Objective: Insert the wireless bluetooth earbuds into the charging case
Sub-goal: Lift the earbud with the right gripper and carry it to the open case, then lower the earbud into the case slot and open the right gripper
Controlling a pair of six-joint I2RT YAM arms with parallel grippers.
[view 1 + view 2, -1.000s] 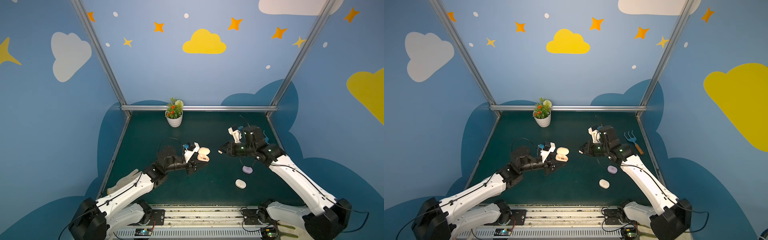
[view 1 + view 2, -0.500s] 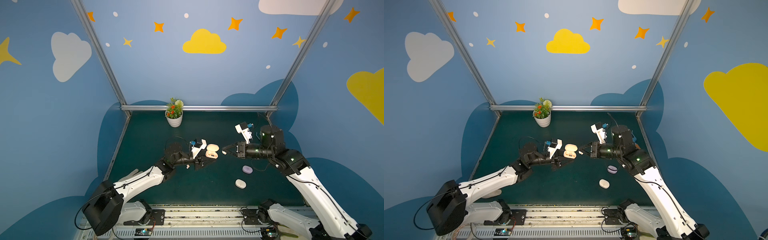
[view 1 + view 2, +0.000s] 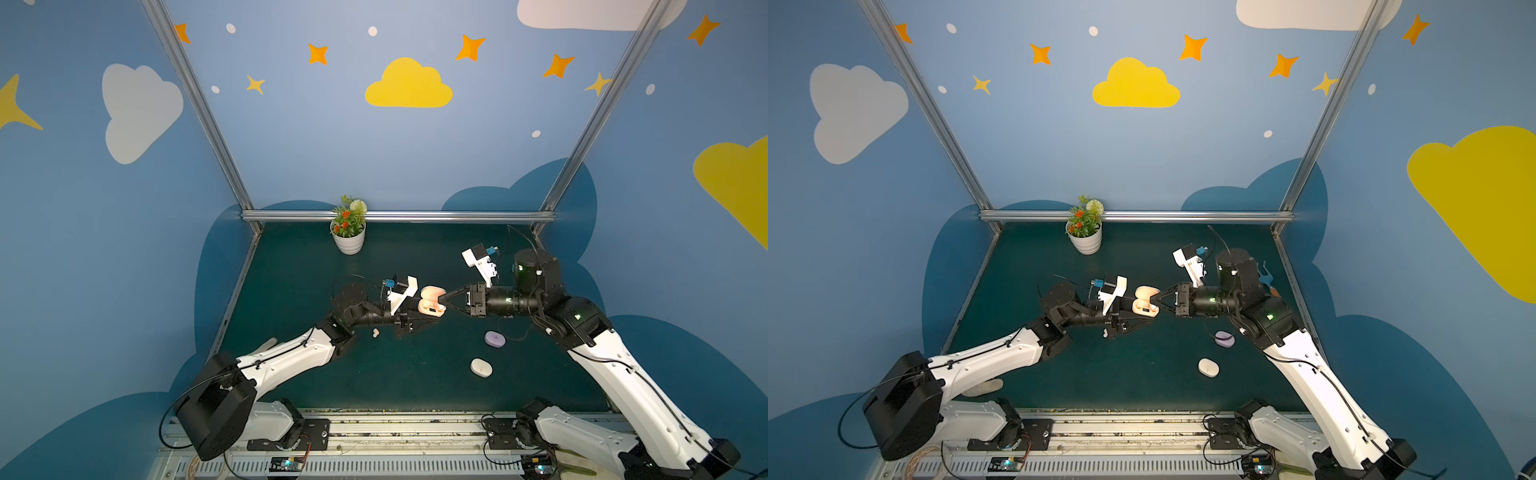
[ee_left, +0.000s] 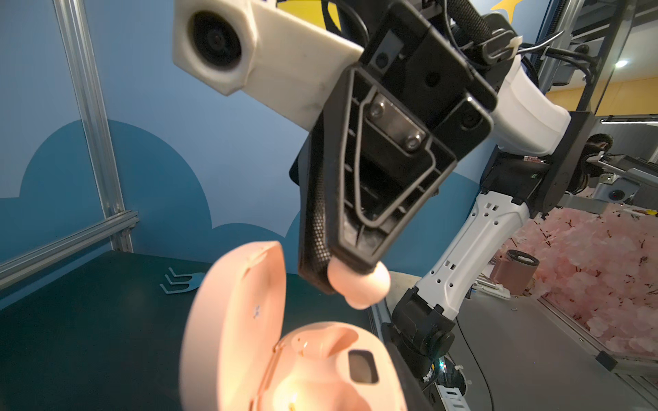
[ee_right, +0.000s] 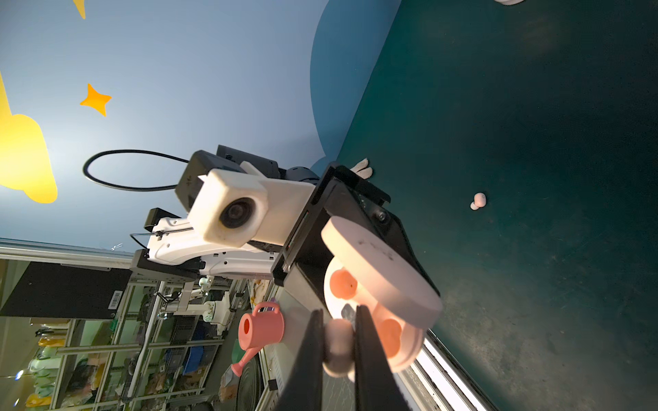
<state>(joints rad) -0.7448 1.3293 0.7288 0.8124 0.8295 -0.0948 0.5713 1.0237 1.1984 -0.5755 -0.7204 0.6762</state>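
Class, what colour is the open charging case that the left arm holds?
Pale pink. The charging case shows best in the left wrist view.

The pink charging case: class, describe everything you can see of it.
The pink charging case is a smooth, glossy plastic oval pebble, hinged open like a clam, lid standing up from the base. Inside the base are two orange-pink wells, both empty, and a small dark rectangular window. The left gripper clamps the base, apparently clear of the green mat. The right gripper hangs at its mouth, pinching a pink earbud.
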